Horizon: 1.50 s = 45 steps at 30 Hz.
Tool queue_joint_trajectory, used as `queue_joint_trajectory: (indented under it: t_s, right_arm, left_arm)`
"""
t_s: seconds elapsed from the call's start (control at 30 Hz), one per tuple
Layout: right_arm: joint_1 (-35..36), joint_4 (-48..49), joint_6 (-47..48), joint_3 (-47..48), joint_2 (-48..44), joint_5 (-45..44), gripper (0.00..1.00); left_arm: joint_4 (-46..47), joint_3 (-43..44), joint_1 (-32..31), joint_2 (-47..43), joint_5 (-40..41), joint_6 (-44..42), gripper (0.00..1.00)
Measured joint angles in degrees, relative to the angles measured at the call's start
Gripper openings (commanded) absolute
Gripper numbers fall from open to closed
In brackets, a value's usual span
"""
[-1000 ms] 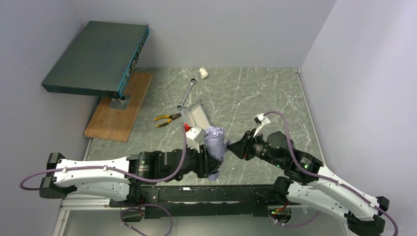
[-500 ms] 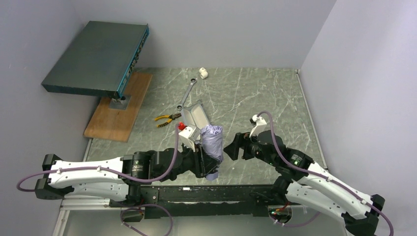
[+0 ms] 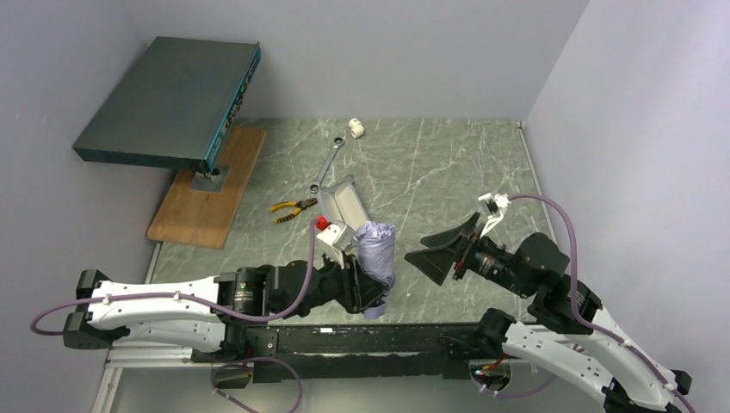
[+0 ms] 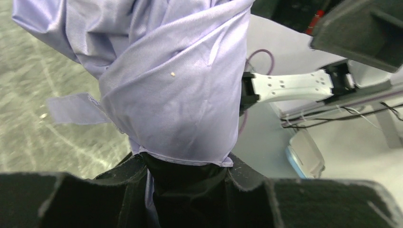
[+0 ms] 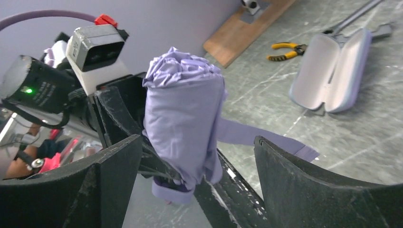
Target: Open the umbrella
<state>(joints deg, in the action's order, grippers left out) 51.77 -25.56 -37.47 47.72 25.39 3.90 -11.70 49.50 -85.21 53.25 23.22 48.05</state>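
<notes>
The umbrella (image 3: 376, 255) is folded, its lilac canopy bunched and held upright above the table's near edge. My left gripper (image 3: 362, 290) is shut on its lower end; in the left wrist view the black jaws of this gripper (image 4: 187, 178) clamp just under the fabric (image 4: 176, 95). The small lilac handle (image 5: 172, 194) pokes out below. A loose fabric strap (image 5: 266, 140) hangs off the side. My right gripper (image 3: 433, 255) stands open, just right of the umbrella and apart from it. In the right wrist view, that gripper (image 5: 197, 164) frames the umbrella (image 5: 183, 114) without touching.
A lilac hard case (image 3: 340, 202) lies open behind the umbrella. Yellow-handled pliers (image 3: 291, 208), a wrench (image 3: 325, 163) and a small white part (image 3: 355, 129) lie further back. A wooden board (image 3: 211, 185) carries a dark flat box (image 3: 172, 99) at the far left.
My right gripper was shut against the umbrella's right side; it has opened wide and moved up. The left arm still holds the umbrella in about the same place.
</notes>
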Motion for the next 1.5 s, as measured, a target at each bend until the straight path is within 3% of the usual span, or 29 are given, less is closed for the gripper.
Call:
queue_joint_trajectory:
  t_s: [0.33,0.43,0.53,0.57,0.63,0.67,0.73,0.77,1.07,1.27,1.5]
  right_arm:
    - [0.0,5.8,-1.6,0.9,5.8,7.4,0.88]
    - [0.0,8.1,-2.5,0.9,6.6,9.7,0.64]
    - [0.2,9.3,-3.0,1.2,6.6,10.8,0.21]
    - [0.2,9.2,-3.1,1.4,6.5,10.9,0.1]
    - [0.2,8.8,-3.5,1.8,6.4,10.5,0.0]
    - [0.2,8.1,-3.5,2.2,6.4,9.9,0.0]
    - [0.2,6.2,-3.8,3.2,6.5,7.8,0.0]
    - [0.2,4.6,-4.1,3.7,6.8,5.9,0.0]
    - [0.1,-16.0,-9.3,10.9,16.0,-16.1,0.0]
    - [0.0,-23.9,-13.4,13.7,20.7,-24.5,0.0]
    - [0.0,-27.0,-16.7,17.7,23.5,-28.1,0.0]
  left_arm:
    - [12.4,-0.5,0.0,4.0,-11.9,-5.5,0.0]
    - [15.6,-0.5,0.0,5.0,-14.7,-6.6,0.0]
    - [17.5,-0.6,0.1,5.4,-15.7,-7.1,0.0]
    - [17.6,-0.6,0.1,5.5,-15.7,-7.4,0.1]
    - [17.4,-0.6,0.1,5.4,-15.3,-7.6,0.57]
    - [17.2,-0.6,0.1,5.2,-14.8,-7.5,0.76]
    - [16.5,-0.6,0.1,4.6,-12.7,-7.5,0.95]
    - [16.2,-0.5,0.1,4.3,-11.6,-7.8,0.99]
    - [-2.1,3.6,-2.4,3.0,7.3,-4.4,0.98]
    - [-15.0,14.3,-9.4,12.8,19.9,-2.0,0.99]
    - [-17.2,22.3,-11.5,25.2,21.2,-6.5,0.97]
